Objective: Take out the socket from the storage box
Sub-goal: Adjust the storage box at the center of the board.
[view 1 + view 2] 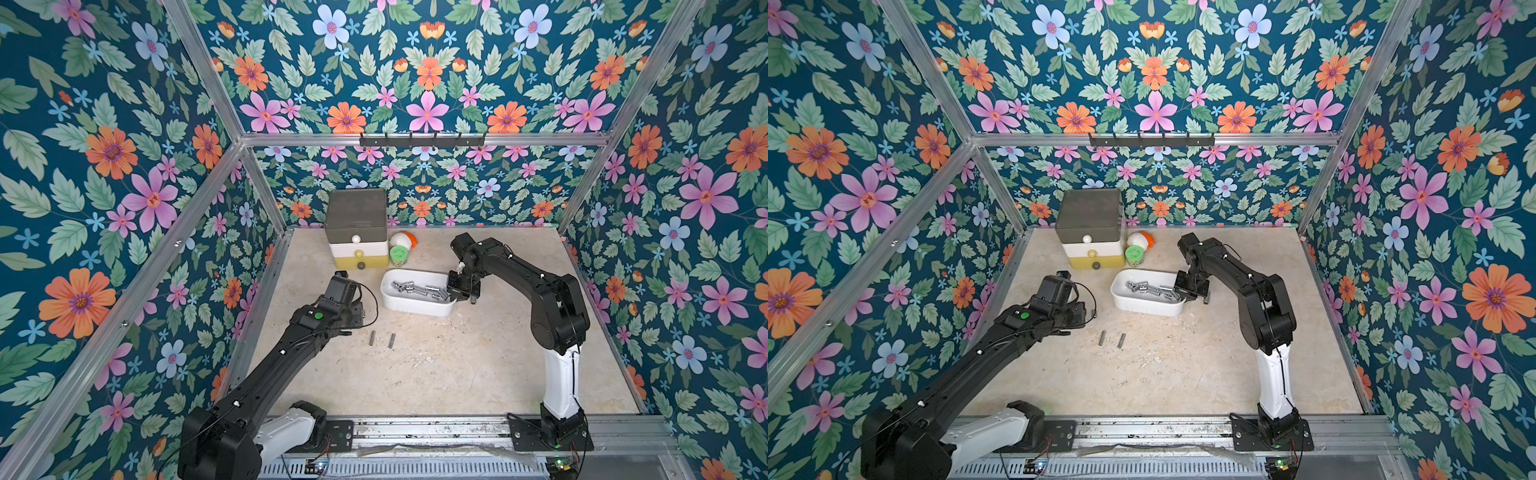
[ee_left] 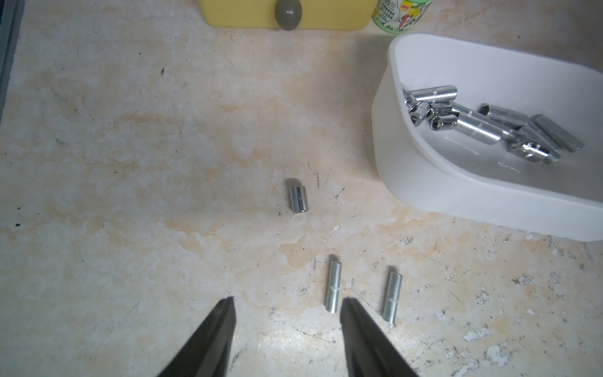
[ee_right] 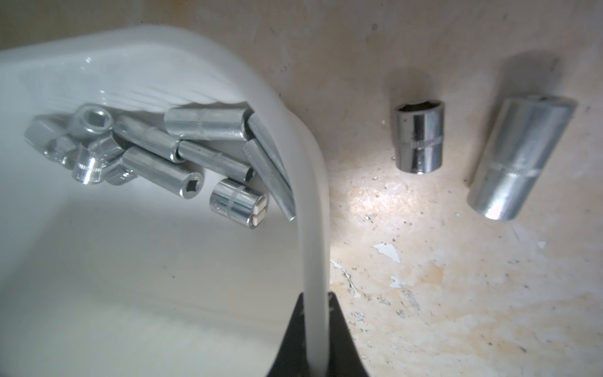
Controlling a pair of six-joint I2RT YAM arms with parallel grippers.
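Beige, marbled tabletop (image 1: 457,365), scuffed and flaking in spots, is what everything's parked on. A matte plastic drawer tower (image 1: 357,224) is stood at roughly 11 o'clock from the storage box (image 1: 415,307) in a top view.

The box is glossy white plastic: shallow, with rounded corners and thin, smooth walls. Its 3 o'clock end wall is pinched by the right gripper (image 3: 315,306), with the jaws clamped either side of the rim. Most likely that's so the light tub can be shifted across the table.

The left gripper (image 2: 287,303) is held low over bare table at about 8 o'clock from the box. Its jaws are parted about halfway with nothing between them, probably readied for a reach.

Chrome sockets (image 3: 156,153), mirror-shiny cylinders with knurled bands and hex or square bores, are heaped inside the box.

Five are already laid outside:
- Around 7 to 8 o'clock, two slim sockets (image 2: 333,284) and a stubby socket (image 2: 299,199).
- By 3 o'clock, a short socket (image 3: 419,140) and a deep socket (image 3: 518,156).
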